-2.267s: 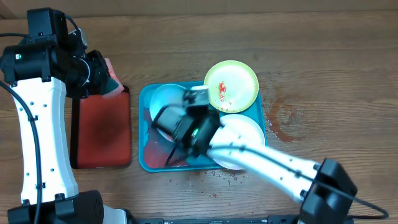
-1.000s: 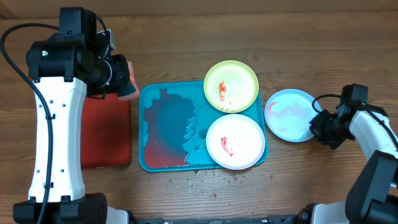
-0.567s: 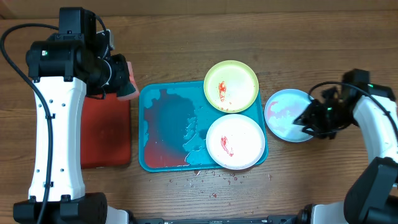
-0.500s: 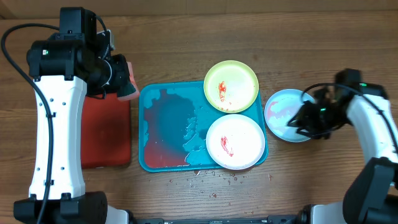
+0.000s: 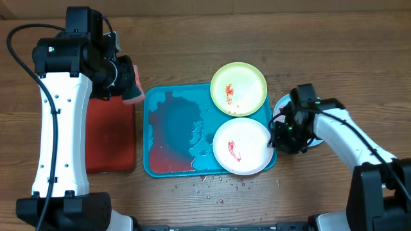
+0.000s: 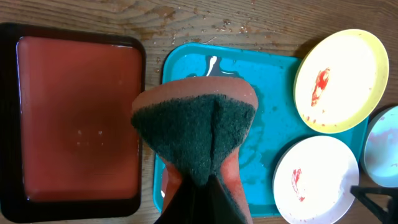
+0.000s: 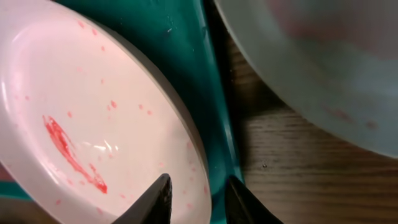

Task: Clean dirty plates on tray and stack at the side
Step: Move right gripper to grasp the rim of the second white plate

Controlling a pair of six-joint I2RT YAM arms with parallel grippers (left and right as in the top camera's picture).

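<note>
My left gripper (image 5: 125,80) is shut on a folded orange sponge with a green scrub face (image 6: 196,134), held above the teal tray's (image 5: 173,128) left edge. On the tray lie a yellow-green plate (image 5: 239,88) and a pale plate (image 5: 243,146), both smeared red. The light blue plate (image 5: 280,110) sits on the table right of the tray, mostly under my right arm. My right gripper (image 7: 199,193) is open at the pale plate's (image 7: 81,124) right edge, with one finger over the plate and the other over the tray rim (image 7: 214,112).
A dark red tray (image 5: 106,138) with a black rim lies left of the teal one. Red sauce and water smear the teal tray's left half. Drops of liquid dot the wood in front of it. The table is brown wood.
My right gripper left the light blue plate on the table and moved left to the pale plate's edge. My left arm with the sponge barely shifted.
</note>
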